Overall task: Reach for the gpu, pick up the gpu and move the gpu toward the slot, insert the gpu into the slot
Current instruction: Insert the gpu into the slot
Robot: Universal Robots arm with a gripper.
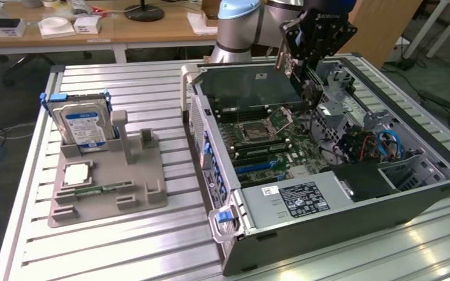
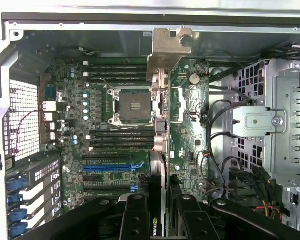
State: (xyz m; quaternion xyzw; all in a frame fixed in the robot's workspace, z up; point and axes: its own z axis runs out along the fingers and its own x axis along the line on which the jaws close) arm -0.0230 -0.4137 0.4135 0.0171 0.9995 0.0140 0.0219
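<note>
Fingers: my gripper (image 2: pixel 159 222) is clamped on the gpu (image 2: pixel 157 170), one finger (image 2: pixel 135 217) on each flat face, with only the card's thickness between them.
Gpu: edge-on in front of my wrist, its pale bracket (image 2: pixel 167 47) at the far end. In the exterior view it hangs tilted at 12 o'clock over the open computer case (image 1: pixel 327 234).
Below it: the motherboard (image 2: pixel 190 125), with the processor socket (image 2: pixel 132 105) and a blue slot (image 2: pixel 107 167) just beside the card's line.
Hard to tell: the card hides what lies directly under it, and I cannot tell whether its lower edge touches the board.
Surface: a slatted metal table (image 1: pixel 115 252). At 9 o'clock in the exterior view a grey holder (image 1: pixel 143 199) carries a hard drive (image 1: pixel 84 126) standing upright.
Room: wooden desks (image 1: pixel 154 29) at 11 o'clock, behind the table.
</note>
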